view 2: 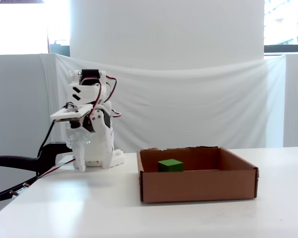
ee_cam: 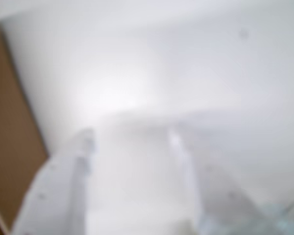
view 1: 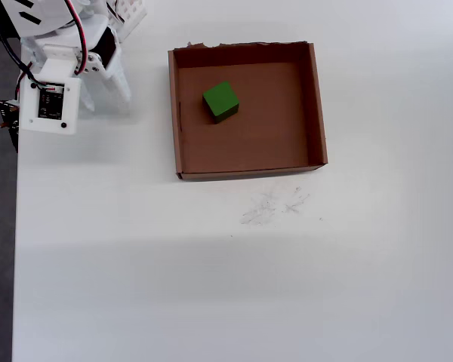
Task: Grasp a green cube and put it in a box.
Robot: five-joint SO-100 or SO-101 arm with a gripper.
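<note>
White plastic gripper (ee_cam: 130, 142) of the folded arm shows in the blurred wrist view as two pale fingers set apart with bare table between them, so the jaws stand open and hold nothing.

Largest is the smooth white matte table (view 1: 211, 286), faintly scuffed with grey marks just near the box in the overhead view. On it, at the far left in the overhead view, sits the white plastic robot arm (view 1: 68, 60) with red and black wires, folded over its base.

Next is the shallow square brown cardboard box (view 1: 317, 105), with low walls and a ragged far rim. It stands to the right of the arm, well apart from it. The overhead view shows its whole floor; the fixed view shows mainly its plain near wall (view 2: 198, 186). The wrist view catches only a brown strip at its left edge.

Smallest is the small bright-green matte cube (view 1: 220, 101), lying on the box floor towards the far left corner, clear of the walls.
</note>
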